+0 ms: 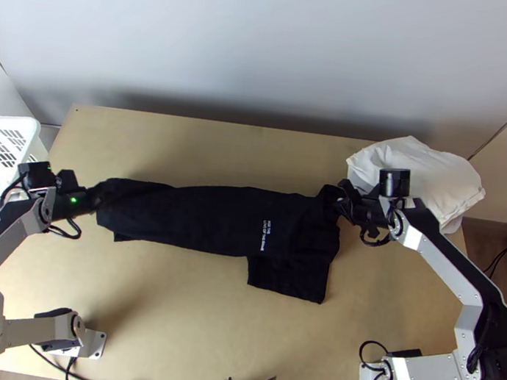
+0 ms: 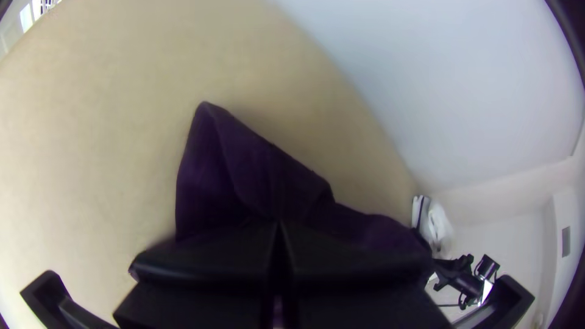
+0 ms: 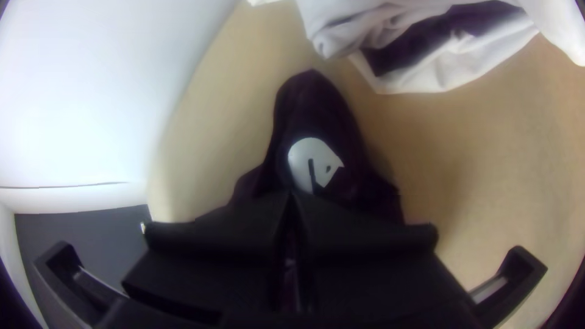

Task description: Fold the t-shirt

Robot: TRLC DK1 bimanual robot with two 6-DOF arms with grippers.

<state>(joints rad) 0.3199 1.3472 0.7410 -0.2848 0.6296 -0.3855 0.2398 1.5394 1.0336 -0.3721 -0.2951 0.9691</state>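
Both grippers' fingers are closed together, the left gripper pinching the shirt's end between nine and ten o'clock on the table, the right gripper its other end toward two. Between them the shirt lies in a long strip, a squarish part sticking out toward four; farther out sit a white basket past nine and white cloth at two.

Small white lettering runs in lines up and down the top view on the black t-shirt, too small to read surely, and a white patch on its cloth bears dark marks, unreadable as text.
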